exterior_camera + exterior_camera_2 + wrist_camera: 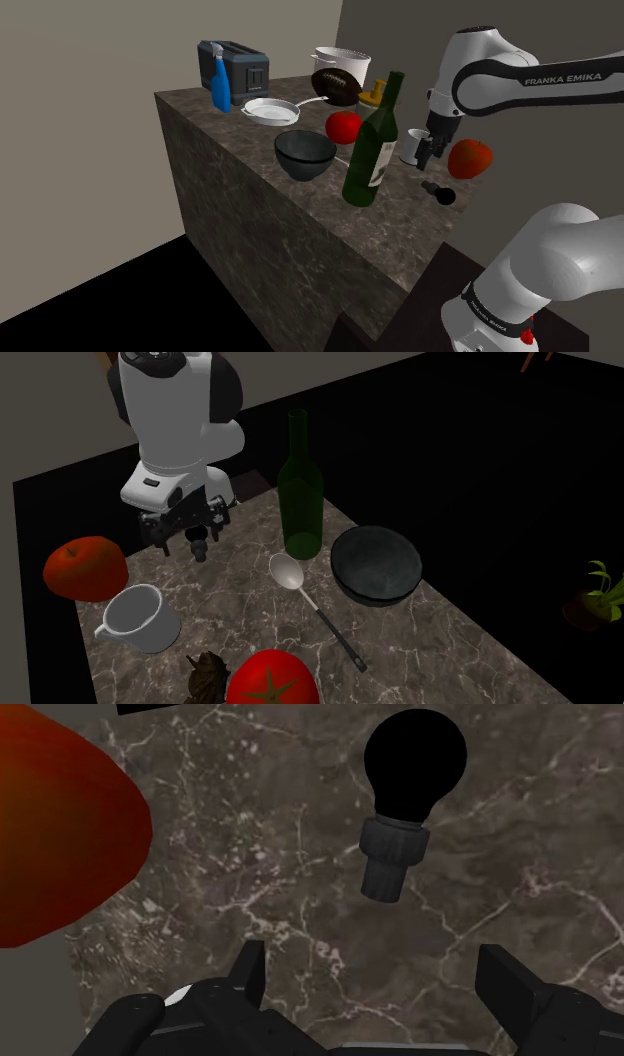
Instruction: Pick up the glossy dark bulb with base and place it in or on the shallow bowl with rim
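**Gripper (372, 954) above bulb, fingers apart**

Counter (400, 235) of dark veined stone carries everything. Going left to right in the shoulder view, a blue spray bottle (220, 85) stands at the far left corner in front of a toaster (243, 64), with a white pan (271, 110) beside them. The dark bowl (305, 156) sits near the front edge, holding nothing. Behind it are a football (335, 85), a pot (341, 61) and a tomato (343, 126). A green bottle (375, 150) stands upright just right of the bowl. Next come a white mug (412, 147) and the gripper, hanging over the counter's right end with nothing between its fingers. The black bulb (412, 769) lies on its side on the stone near the right edge, ahead of the fingertips and untouched, its ribbed base turned toward them. A red fruit (469, 158) sits at the right edge, beside the bulb.
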Tool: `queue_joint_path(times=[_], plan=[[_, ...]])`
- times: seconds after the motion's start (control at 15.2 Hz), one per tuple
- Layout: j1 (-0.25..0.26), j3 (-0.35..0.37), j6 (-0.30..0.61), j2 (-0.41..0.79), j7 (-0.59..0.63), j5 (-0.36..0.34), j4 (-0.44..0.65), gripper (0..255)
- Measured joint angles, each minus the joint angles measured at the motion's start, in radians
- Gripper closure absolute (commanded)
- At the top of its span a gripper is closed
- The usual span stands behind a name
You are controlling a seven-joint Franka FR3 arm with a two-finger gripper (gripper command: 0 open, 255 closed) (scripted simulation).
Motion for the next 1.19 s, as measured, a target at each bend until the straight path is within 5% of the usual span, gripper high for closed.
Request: queue_joint_path(times=[0.33,0.4,0.99,1.06,1.19], plan=[[-0.001,-0.001,0.003,0.000,0.000,-0.001,-0.003,0],[-0.001,-0.001,0.003,0.000,0.000,-0.001,-0.003,255],[-0.001,-0.001,0.003,0.000,0.000,-0.001,-0.003,255],[-0.001,-0.001,0.003,0.000,0.000,-0.001,-0.003,0],[-0.007,0.000,0.011,-0.029,0.012,0.000,-0.027,0]])
